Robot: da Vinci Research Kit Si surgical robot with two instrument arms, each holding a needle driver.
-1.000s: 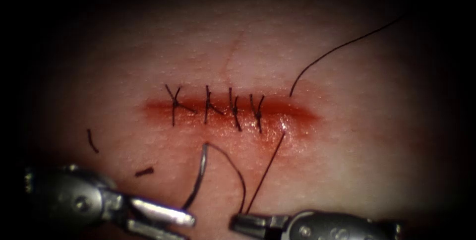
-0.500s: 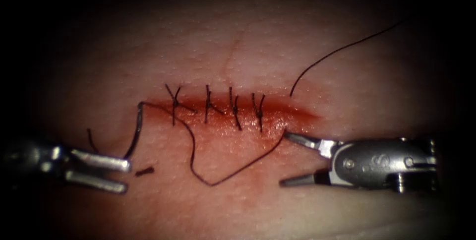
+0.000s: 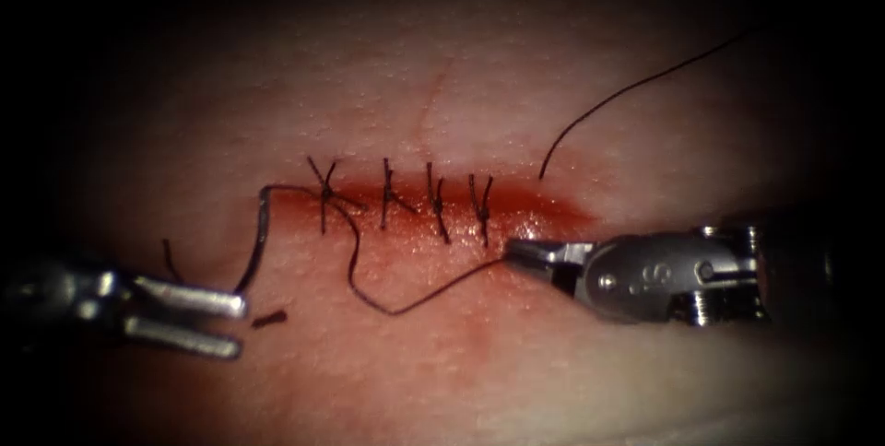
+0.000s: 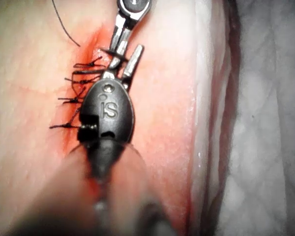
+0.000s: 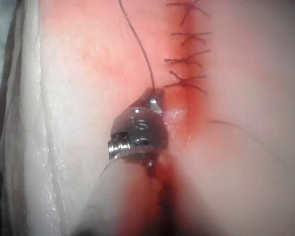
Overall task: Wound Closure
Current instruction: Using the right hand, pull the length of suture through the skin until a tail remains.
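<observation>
Needle (image 3: 258,239): a thin curved steel piece, lying free of the tissue (image 3: 442,363) at the left end of the cut (image 3: 433,206), with one end held at the left tool (image 3: 221,317). That tool's two jaws appear parted at the tips, the needle's lower end sitting against the upper jaw; whether it is truly clamped is hard to judge.

Thread (image 3: 406,303) runs from the needle's upper end, across the leftmost of four tied stitches (image 3: 406,202), sags in a loop on the near side of the cut, and rises to the right tool (image 3: 516,251). The right tool is closed on the thread just below the right end of the cut.

Handling, as a judgement: the needle is light, stiff and slippery and likely to rotate unless gripped on its body, away from the point. The thread is limp and fine and could fray under hard clamping. The tissue is soft and wet with red fluid (image 3: 544,216).

Two cut ends of thread (image 3: 267,320) lie near the left tool.
</observation>
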